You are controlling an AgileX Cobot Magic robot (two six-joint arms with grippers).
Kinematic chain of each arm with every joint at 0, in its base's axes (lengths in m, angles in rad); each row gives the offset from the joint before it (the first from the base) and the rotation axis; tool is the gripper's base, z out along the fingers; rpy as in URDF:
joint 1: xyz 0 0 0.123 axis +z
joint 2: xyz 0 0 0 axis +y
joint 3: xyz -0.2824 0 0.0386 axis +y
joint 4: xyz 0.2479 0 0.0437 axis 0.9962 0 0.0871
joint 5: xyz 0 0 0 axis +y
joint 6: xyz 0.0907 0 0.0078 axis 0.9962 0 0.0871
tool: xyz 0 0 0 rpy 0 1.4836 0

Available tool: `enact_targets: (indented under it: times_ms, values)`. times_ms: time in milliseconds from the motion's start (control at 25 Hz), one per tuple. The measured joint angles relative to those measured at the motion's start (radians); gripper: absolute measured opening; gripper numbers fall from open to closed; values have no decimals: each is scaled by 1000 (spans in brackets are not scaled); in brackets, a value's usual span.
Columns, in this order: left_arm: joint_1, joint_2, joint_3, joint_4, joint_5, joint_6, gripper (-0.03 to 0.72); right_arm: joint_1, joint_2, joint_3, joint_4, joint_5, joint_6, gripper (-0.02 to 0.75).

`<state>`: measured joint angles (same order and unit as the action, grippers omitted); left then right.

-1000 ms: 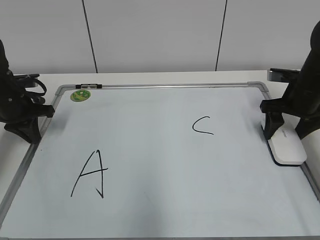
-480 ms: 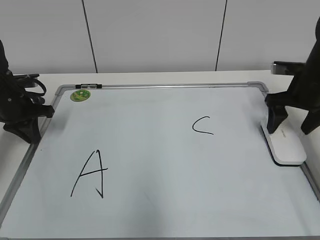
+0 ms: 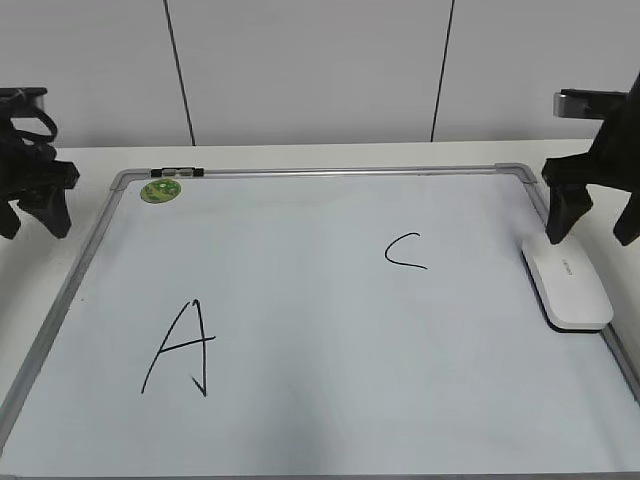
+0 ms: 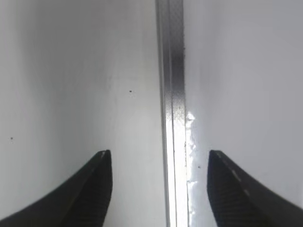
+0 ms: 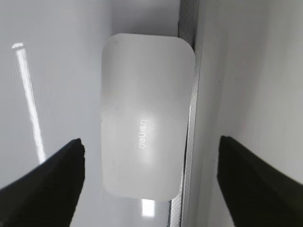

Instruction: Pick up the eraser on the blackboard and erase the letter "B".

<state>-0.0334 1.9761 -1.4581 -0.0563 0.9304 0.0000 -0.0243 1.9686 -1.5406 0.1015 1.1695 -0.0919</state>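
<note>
The eraser (image 3: 567,288), marked with small grey lettering too faint to read with certainty, is seen lying flat at the right edge of the blackboard (image 3: 320,440), under the right hand (image 3: 594,222), fingers spread wide. Only "A" (image 3: 183,348) and "C" (image 3: 405,251) are seen written. The left hand (image 3: 30,215), also spread, is held over the frame.

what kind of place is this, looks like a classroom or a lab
Most likely a robot lab test bench, not a classroom. A whiteboard lies flat on a white table with an eraser at its right edge, two black robot grippers hang over its sides, and plain grey wall panels stand behind.
</note>
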Motion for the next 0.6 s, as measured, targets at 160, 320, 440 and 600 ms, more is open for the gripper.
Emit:
enact_targets:
  times_ms: [160, 320, 440, 600]
  values:
    - [0, -49, 0, 4, 46, 0, 484, 0, 0, -7, 0, 36, 10, 580]
    - [0, -94, 2, 4, 100, 0, 485, 0, -4, -8, 2, 42, 14, 545]
    - [0, -142, 2, 4, 115, 0, 485, 0, -40, -8, 5, 42, 17, 539]
    - [0, -246, 16, 24, 118, 0, 485, 11, -121, 24, 6, 43, 28, 538]
